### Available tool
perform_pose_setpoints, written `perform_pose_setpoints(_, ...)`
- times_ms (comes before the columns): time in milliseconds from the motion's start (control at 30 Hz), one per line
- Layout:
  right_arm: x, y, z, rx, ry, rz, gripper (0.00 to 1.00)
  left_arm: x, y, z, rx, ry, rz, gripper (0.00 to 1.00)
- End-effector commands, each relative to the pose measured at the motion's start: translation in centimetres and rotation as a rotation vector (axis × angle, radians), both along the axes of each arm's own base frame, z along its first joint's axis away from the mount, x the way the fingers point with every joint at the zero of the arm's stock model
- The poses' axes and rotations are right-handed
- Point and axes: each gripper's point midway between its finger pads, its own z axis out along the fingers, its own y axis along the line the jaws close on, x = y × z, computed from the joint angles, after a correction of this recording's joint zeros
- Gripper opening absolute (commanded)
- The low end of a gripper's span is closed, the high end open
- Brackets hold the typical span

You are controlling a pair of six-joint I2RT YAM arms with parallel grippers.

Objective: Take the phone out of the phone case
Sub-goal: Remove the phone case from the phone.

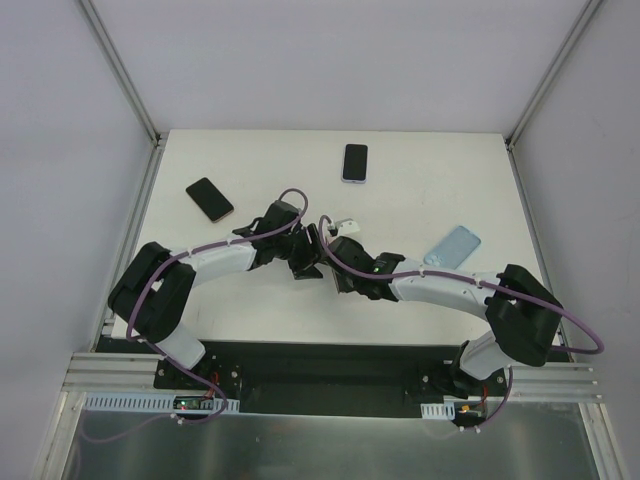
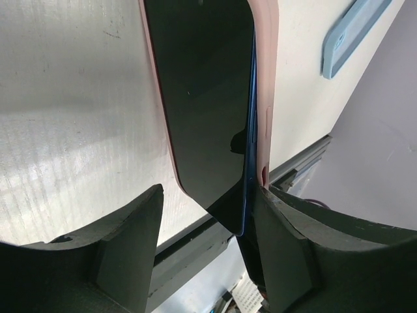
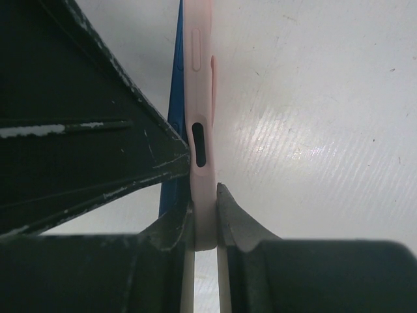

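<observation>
My right claw (image 3: 204, 212) is pinching the pale pink rubbery phone case (image 3: 199, 85); my left claw (image 2: 208, 202) is spread around the dark-screened blue phone (image 2: 202, 98).

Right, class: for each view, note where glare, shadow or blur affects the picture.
Top view: even light, only faint shadows on the table. Left wrist: glare whitens the table at left, and the phone reads black. Right wrist: a bright sheen on the table, and the near fingers are blurred.

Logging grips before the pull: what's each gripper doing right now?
Left gripper: open, jaws straddling the phone, one side not touching.
Right gripper: shut on the edge of the pink phone case.
</observation>
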Motion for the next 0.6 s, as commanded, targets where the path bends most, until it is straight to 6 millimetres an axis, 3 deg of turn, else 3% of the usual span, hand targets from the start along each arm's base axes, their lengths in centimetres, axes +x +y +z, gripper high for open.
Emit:
perform_pose_setpoints(0, 1.5, 2.5, 3.8, 0.101, -0.082, 0.009, 0.01, -0.9, 0.8, -1.0, 0.076, -0.025, -0.035, 0.55)
perform_pose_setpoints(200, 1.8, 2.8, 4.4, 0.093, -0.098, 0.029, 0.01, -1.5, 1.3, -1.6, 0.185, -0.042, -0.088, 0.54)
perform_pose_setpoints(567, 1.6, 3.1, 5.3, 0.075, -0.14, 0.063, 0.01, -2.3, 3.2, -4.6, 0.387, 0.005, -0.097, 0.53)
